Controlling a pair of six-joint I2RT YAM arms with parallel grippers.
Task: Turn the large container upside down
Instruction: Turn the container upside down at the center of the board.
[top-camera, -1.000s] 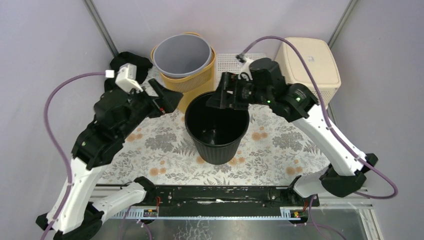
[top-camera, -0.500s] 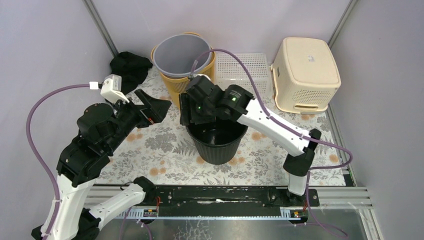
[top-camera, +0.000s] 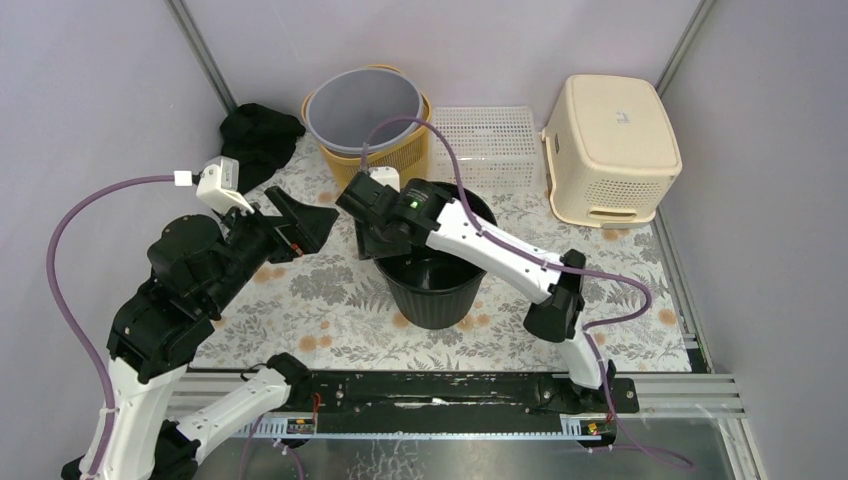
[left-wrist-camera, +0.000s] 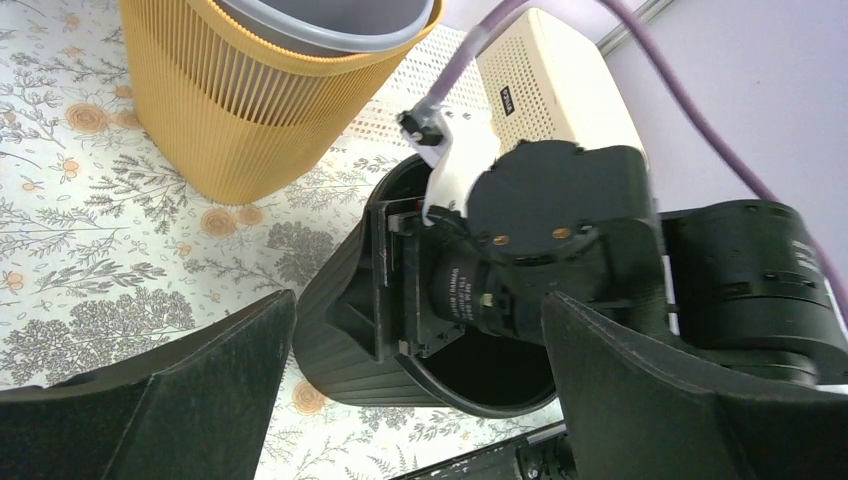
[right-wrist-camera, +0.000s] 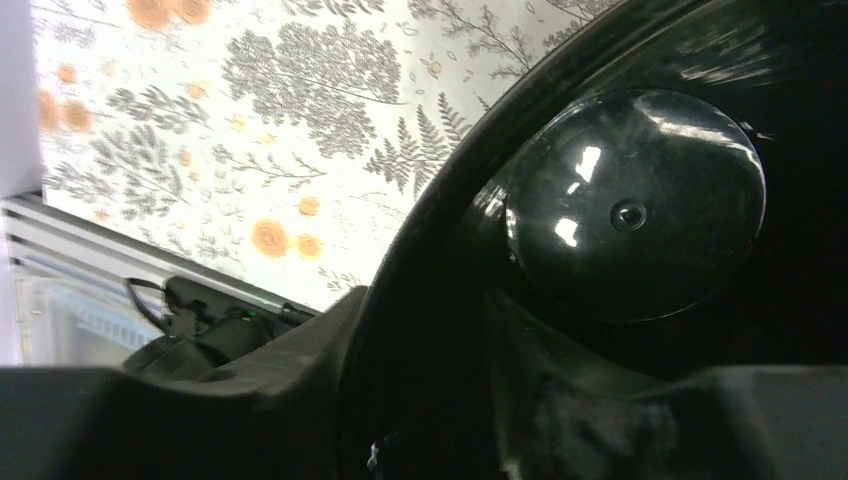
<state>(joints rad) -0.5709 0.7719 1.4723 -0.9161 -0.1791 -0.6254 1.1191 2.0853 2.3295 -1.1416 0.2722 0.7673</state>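
While the black bin (top-camera: 440, 285) stands upright, mouth up, on the flowered mat (top-camera: 320, 290), the right gripper (top-camera: 372, 238) sits at the bin's left rim. One finger is inside the wall and the other outside, with the rim running between them. Whether they already pinch the wall or stand just off it I cannot tell. The wrist view looks down past the rim to the bin's shiny round bottom.

Just left of the bin the left gripper (top-camera: 312, 222) hangs with its fingers spread wide, grasping nothing and not touching the bin.

Behind the bin is a ribbed yellow basket (top-camera: 385, 165) with a grey tub (top-camera: 365, 105) nested in it. Behind the bin and to its right lies a white mesh tray (top-camera: 490, 140), and farther right a cream box (top-camera: 610, 145). Behind and well to the left of the bin lies a black cloth (top-camera: 260, 135).
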